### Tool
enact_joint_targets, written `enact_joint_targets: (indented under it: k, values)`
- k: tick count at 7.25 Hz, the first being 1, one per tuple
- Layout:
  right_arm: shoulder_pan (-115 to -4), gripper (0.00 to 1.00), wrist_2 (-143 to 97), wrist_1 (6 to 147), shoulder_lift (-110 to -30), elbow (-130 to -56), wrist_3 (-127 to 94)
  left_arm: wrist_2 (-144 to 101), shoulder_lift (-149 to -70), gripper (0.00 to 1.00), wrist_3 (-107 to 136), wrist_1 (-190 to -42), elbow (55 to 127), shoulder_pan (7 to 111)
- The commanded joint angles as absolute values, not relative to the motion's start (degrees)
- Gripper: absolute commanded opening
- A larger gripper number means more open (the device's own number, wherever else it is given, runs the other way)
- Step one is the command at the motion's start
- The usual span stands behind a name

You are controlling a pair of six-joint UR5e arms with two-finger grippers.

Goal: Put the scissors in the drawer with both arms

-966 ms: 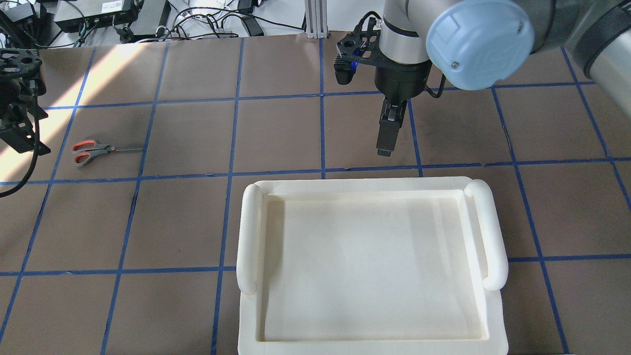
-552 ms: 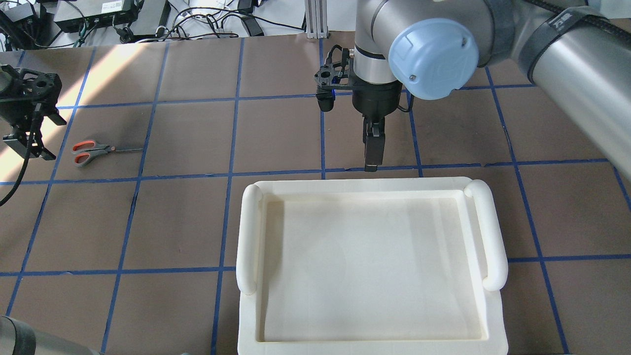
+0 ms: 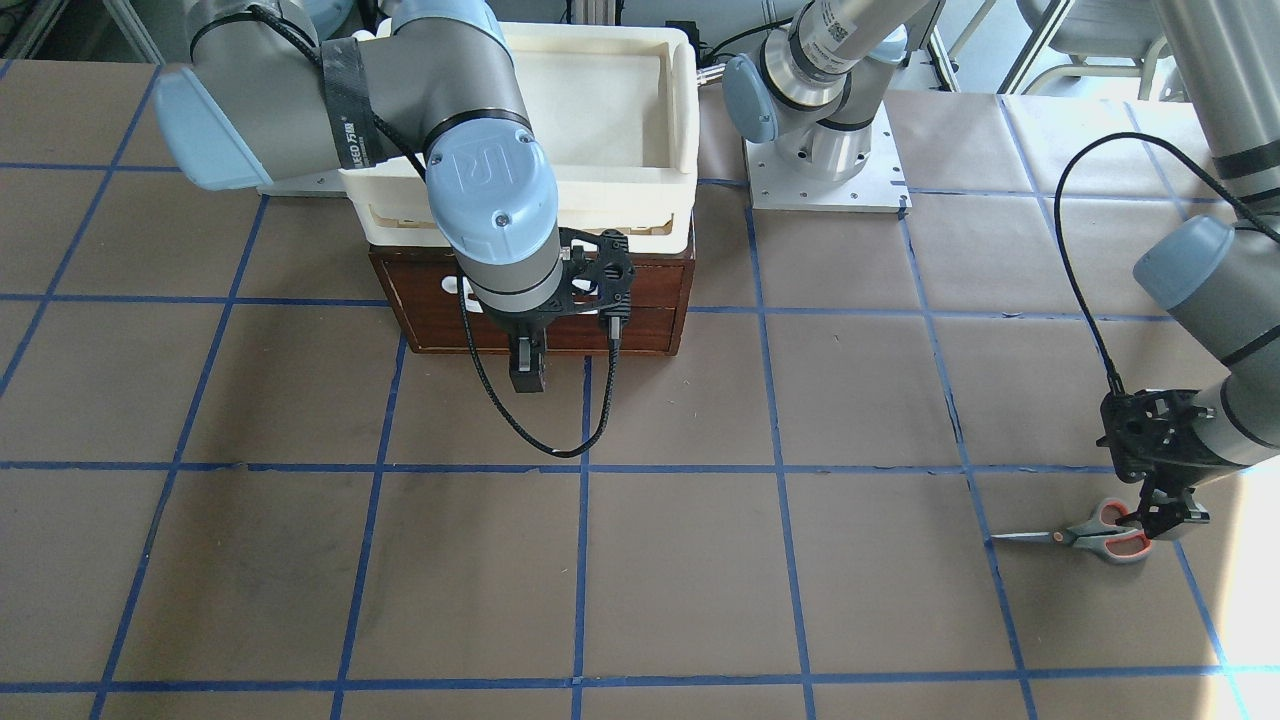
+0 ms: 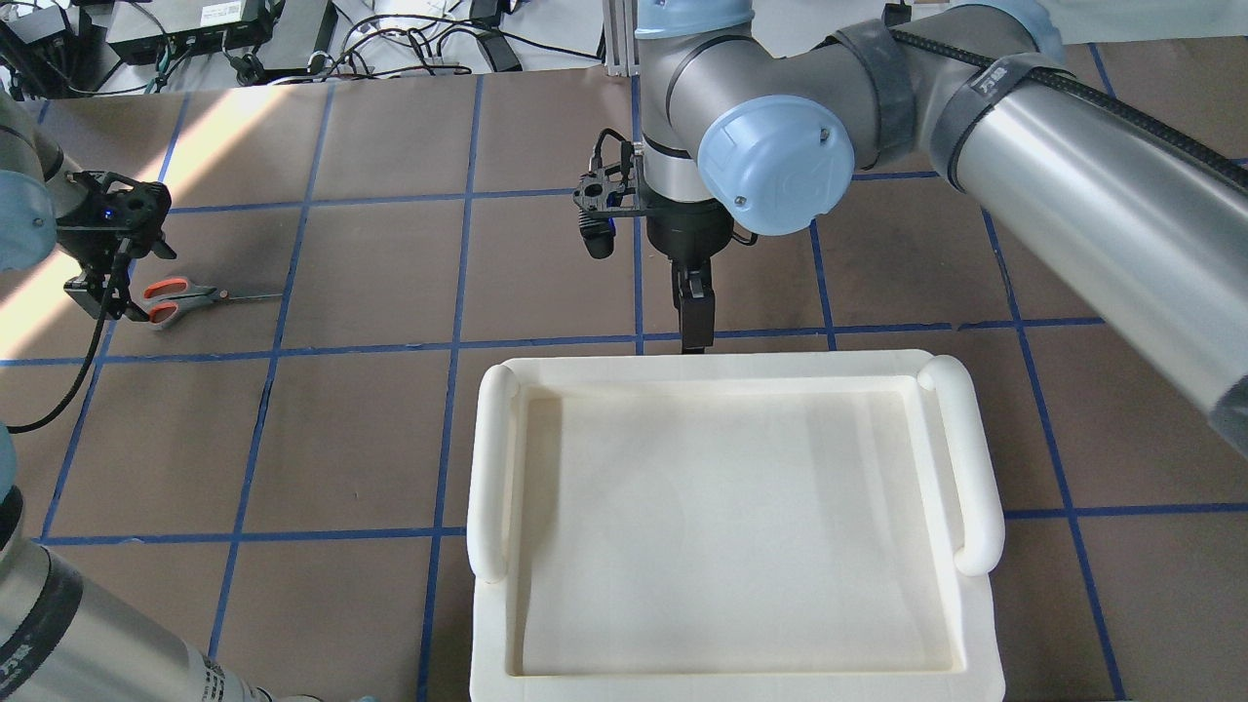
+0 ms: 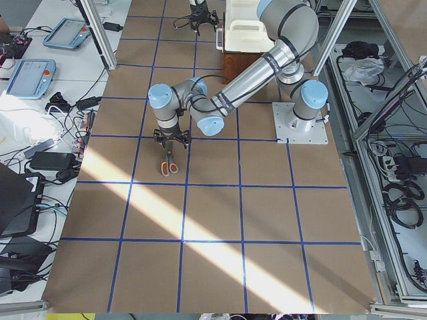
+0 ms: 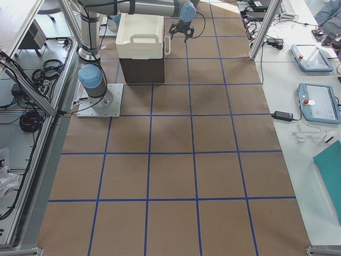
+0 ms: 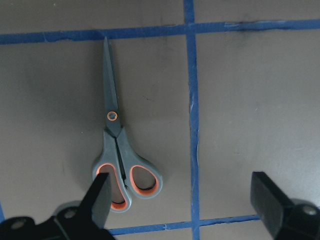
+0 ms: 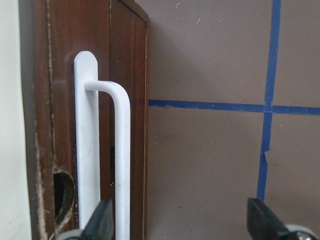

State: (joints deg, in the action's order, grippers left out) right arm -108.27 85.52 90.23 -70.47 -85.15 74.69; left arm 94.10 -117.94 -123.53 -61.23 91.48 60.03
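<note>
The scissors lie flat on the brown table at the far left, blades closed; they also show in the front view and the left wrist view. My left gripper is open just above their orange-lined handles, and its left finger overlaps one loop. The dark wooden drawer is shut under the cream tray. My right gripper is open in front of it, with the white bar handle beside one finger.
A cream-white plastic tray sits on top of the drawer cabinet. Blue tape lines grid the brown table. Cables and electronics lie beyond the far edge. A black cable hangs from the right wrist.
My left gripper has moved right and down toward the scissors' handles. My right gripper has moved left and closer to the tray's edge, in front of the drawer.
</note>
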Motion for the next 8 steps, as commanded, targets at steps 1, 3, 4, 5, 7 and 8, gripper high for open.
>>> enact_joint_targets:
  k: [1, 3, 4, 5, 7, 8]
  values:
    - [-108.4, 0.87, 85.5, 90.5, -69.0, -85.4, 77.8, 91.4, -120.7, 1.00, -123.3, -59.2, 91.3, 60.0]
    - [-108.2, 0.85, 85.4, 89.9, -69.0, -86.1, 77.9, 91.0, -123.0, 1.00, -123.7, -56.5, 91.2, 60.0]
    - [-108.4, 0.86, 85.4, 89.6, -69.0, -86.7, 77.1, 91.1, -123.9, 1.00, -124.0, -54.9, 91.1, 60.0]
    - [-108.4, 0.87, 85.6, 89.5, -69.0, -86.8, 77.1, 91.1, -124.4, 1.00, -123.9, -54.9, 91.1, 60.0]
    - [-108.4, 0.92, 85.3, 89.5, -68.3, -86.6, 77.0, 91.1, -125.2, 0.91, -123.8, -54.9, 90.8, 60.0]
    - [-108.1, 0.96, 84.7, 89.4, -67.9, -85.9, 76.0, 91.1, -125.2, 0.90, -123.8, -54.9, 90.8, 60.0]
